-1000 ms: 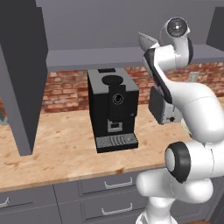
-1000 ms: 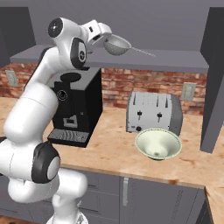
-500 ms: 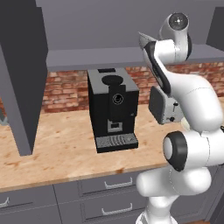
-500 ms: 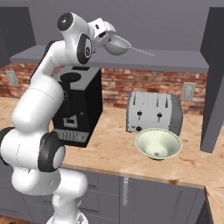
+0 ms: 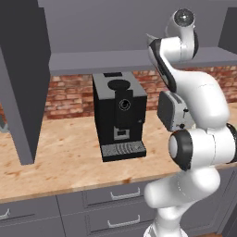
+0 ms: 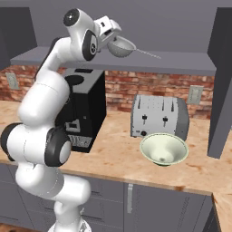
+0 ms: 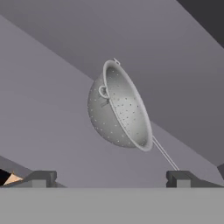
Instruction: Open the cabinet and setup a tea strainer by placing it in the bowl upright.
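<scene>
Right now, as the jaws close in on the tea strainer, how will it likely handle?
The tea strainer looks like thin perforated metal, so probably light and stiff. Its round bowl may rock or roll if nudged. The thin wire handle could slip or pivot in the open jaws.

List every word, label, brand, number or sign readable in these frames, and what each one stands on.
No readable text.
Coffee machine: the small panel and round dial on its front carry no legible marks.
Toaster: levers and knobs, no lettering.
Tea strainer, bowl, cabinet: plain surfaces, nothing printed.
</scene>
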### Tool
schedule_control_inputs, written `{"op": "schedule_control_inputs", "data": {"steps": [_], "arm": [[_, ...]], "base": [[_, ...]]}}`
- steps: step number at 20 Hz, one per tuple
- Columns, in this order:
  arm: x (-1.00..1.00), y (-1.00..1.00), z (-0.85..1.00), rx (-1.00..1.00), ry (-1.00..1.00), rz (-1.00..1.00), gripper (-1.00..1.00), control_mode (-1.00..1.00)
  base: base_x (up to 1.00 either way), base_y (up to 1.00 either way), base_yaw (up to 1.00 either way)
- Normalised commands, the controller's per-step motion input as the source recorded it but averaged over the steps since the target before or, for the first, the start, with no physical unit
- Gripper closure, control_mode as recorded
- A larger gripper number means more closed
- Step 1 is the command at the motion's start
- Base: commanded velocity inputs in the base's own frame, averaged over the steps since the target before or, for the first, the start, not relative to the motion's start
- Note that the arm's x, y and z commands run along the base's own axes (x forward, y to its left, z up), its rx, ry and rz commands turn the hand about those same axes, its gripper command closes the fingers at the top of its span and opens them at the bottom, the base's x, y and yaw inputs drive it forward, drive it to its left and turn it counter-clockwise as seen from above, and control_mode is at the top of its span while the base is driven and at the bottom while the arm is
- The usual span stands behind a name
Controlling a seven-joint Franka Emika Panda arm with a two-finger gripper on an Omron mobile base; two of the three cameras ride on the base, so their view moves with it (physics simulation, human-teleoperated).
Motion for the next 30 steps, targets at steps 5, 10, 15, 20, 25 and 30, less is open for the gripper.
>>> {"op": "schedule_control_inputs", "data": {"steps": [5, 10, 15, 20, 25, 30], "arm": [[0.21, 0.0, -0.02, 0.0, 0.0, 0.0, -1.0, -1.0], [0.23, 0.0, -0.12, 0.0, 0.0, 0.0, -1.0, -1.0], [0.25, 0.0, -0.16, 0.0, 0.0, 0.0, -1.0, -1.0], [0.36, 0.0, -0.05, 0.0, 0.01, 0.0, -1.0, -1.0], [0.4, 0.0, 0.0, 0.0, 0.03, 0.0, -1.0, -1.0], [0.34, 0.0, 0.0, 0.0, 0.03, 0.0, -1.0, -1.0]], "base": [[0.0, 0.0, 0.0], [0.0, 0.0, 0.0], [0.0, 0.0, 0.0], [0.0, 0.0, 0.0], [0.0, 0.0, 0.0], [0.0, 0.0, 0.0]]}}
